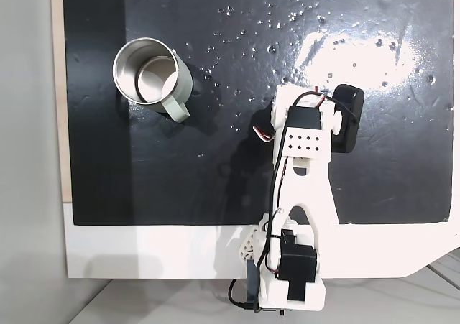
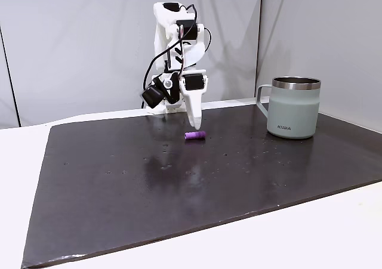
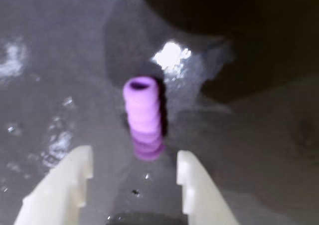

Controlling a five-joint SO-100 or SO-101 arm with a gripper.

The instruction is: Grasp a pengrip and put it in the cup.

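Note:
The pengrip (image 3: 143,116) is a small purple ribbed tube lying on the dark mat, also seen in a fixed view (image 2: 195,136). My gripper (image 3: 133,155) is open, its two white fingers (image 3: 67,177) on either side of the tube's near end without touching it. From the side, the gripper (image 2: 194,124) points straight down just above the pengrip. The cup (image 2: 292,108) is a steel mug with a handle, standing upright well to the right of the gripper there. In the fixed view from above, the cup (image 1: 147,76) stands at the upper left, and the arm covers the pengrip.
A black mat (image 1: 180,180) covers most of the white table (image 1: 144,252). The arm's base (image 1: 291,274) sits at the table's near edge in the view from above. Bare mat lies between the gripper and the cup.

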